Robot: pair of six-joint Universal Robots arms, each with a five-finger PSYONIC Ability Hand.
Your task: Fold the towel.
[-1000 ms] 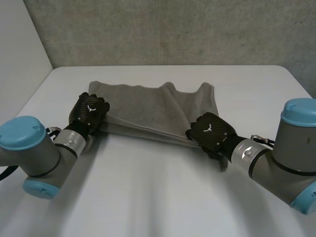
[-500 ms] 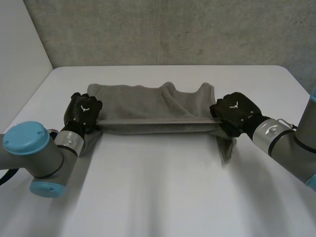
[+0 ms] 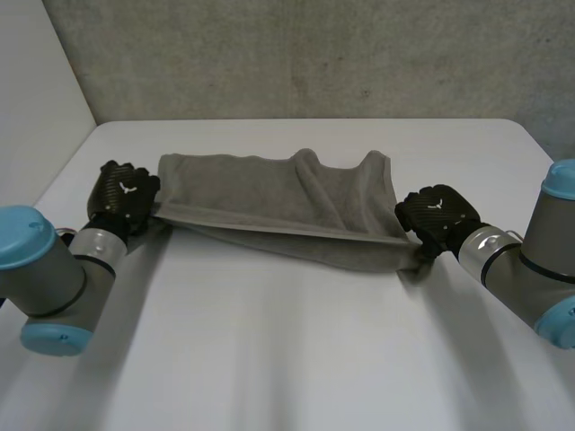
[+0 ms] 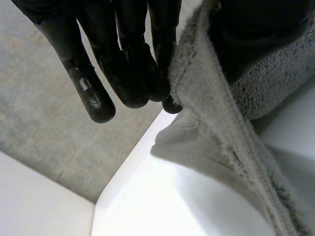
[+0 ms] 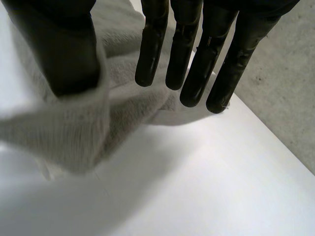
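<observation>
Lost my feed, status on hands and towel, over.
Left hand pinching towel at left end. Right hand pinching right end. Near edge stretched between them, off the table. Nothing in the way.

Open table (image 3: 296, 350) in front — towel (image 3: 260, 193) stretched across the middle.

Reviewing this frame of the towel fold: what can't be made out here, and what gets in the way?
1. Head view: where the left hand and the right hand meet the towel; the backs of the hands cover it.
2. Head view: how many layers the towel has; its top layer hides them.
3. Left wrist view: the rest of the towel's held edge; the view's edge cuts it off.
4. Right wrist view: the towel's corner; it runs off the view's edge.
</observation>
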